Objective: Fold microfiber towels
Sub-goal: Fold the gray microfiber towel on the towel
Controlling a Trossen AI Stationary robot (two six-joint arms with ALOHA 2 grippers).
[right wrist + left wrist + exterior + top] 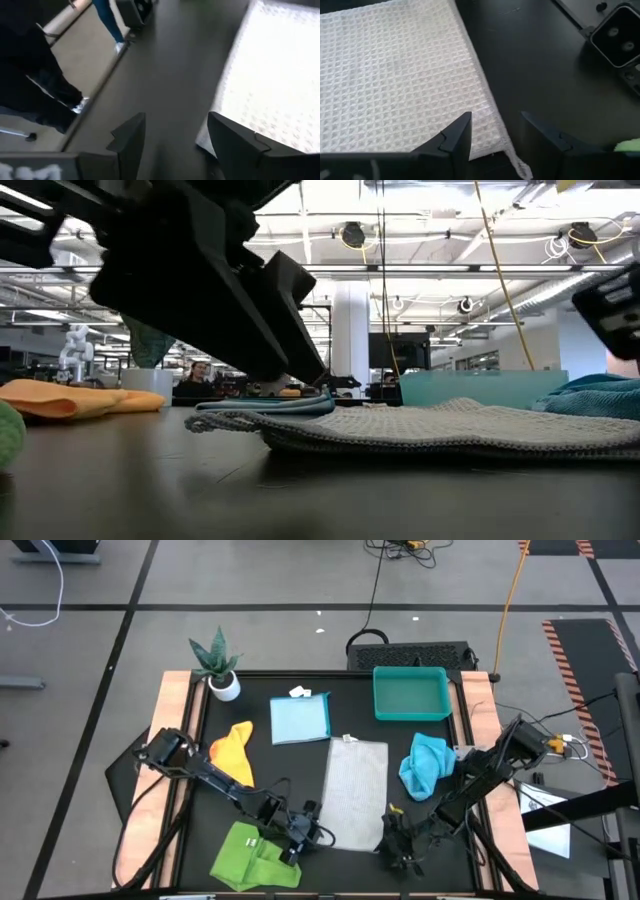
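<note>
Near edge of the white-grey waffle-weave microfiber towel [357, 792], half-folded: left gripper [496, 131] and right gripper [176, 131], both released, should grip the corners for the next fold.

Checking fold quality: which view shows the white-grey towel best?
High view: the whole white-grey towel lies flat mid-table. Low view gives only its edge profile; left wrist shows one corner, right wrist a blurred edge.

Even overhead light left the black surface [300, 765] dim with soft shadows. In the low view, ceiling lamps [352, 235] glared and the near arm blurred. The right wrist view smeared with motion.
</note>
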